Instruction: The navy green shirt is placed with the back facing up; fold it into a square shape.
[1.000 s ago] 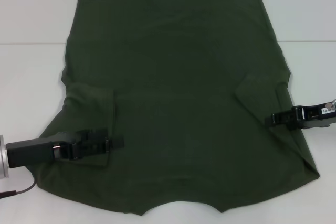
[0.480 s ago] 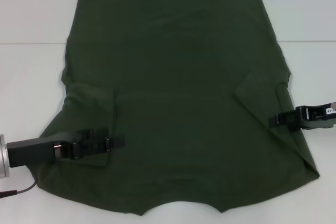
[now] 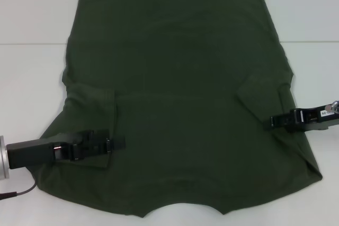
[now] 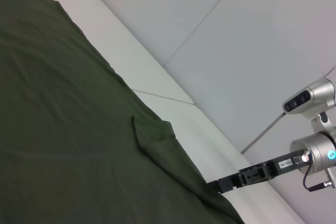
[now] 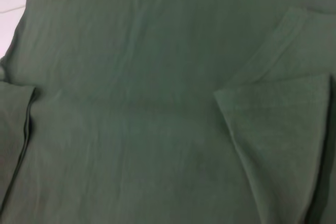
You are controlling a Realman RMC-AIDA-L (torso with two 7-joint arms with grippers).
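Observation:
The navy green shirt (image 3: 180,93) lies flat on the white table, neckline at the near edge, hem at the far end. Both sleeves are folded inward onto the body. My left gripper (image 3: 121,143) reaches in from the left and hovers over the folded left sleeve (image 3: 92,115). At the shirt's right side, my right gripper (image 3: 272,121) sits over the folded right sleeve (image 3: 262,93). The left wrist view shows the shirt (image 4: 63,129) with the right gripper (image 4: 218,185) touching its edge. Shirt fabric, both folded sleeves and a bit of white table fill the right wrist view.
The white table (image 3: 32,78) shows bare on both sides of the shirt. A seam line crosses it at the far part. A thin cable (image 3: 21,191) trails from my left arm near the front left corner.
My right gripper has crept slightly inward, towards the shirt's middle. The left gripper and the shirt have stayed still.

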